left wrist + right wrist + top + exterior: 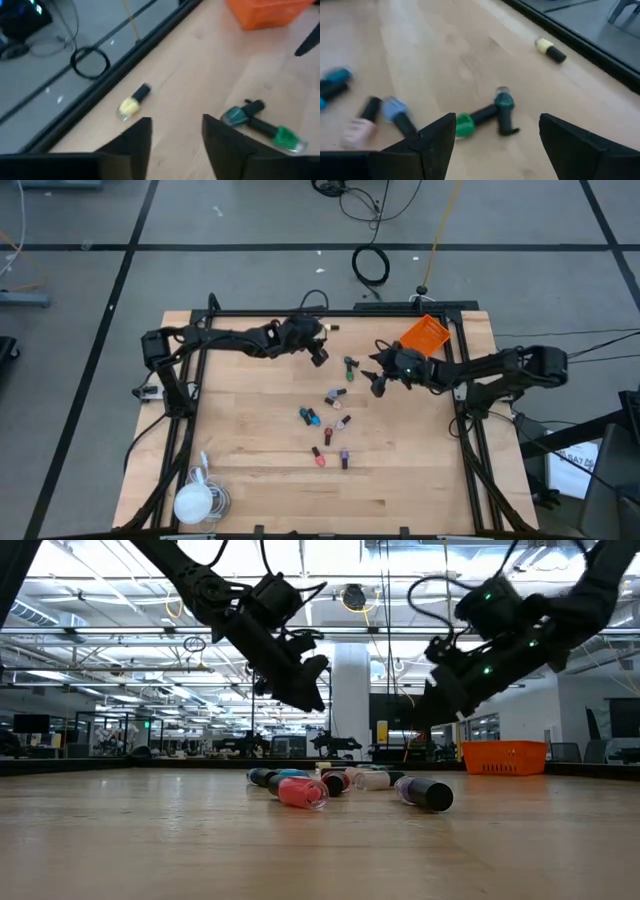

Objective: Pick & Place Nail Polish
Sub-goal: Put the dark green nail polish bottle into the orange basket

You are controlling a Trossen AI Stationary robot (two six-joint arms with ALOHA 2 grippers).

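Several tiny nail polish bottles (335,395) with dark caps lie on their sides on the middle of the wooden table (250,480). Two green ones (350,365) lie together toward the far side, also in the right wrist view (504,107). A yellow one (134,100) lies alone near the far rail. The orange bin (425,335) stands at the far right. My left gripper (318,355) hovers open, above the table just left of the green pair (245,114), nothing between its fingers. My right gripper (380,385) hovers open, just right of that pair.
A white rounded object with a coiled cable (195,500) lies at the near left corner. Black frame rails (340,312) run along the table's far and side edges. Bare wood lies along the near edge. Cables (370,265) lie on the floor beyond the table.
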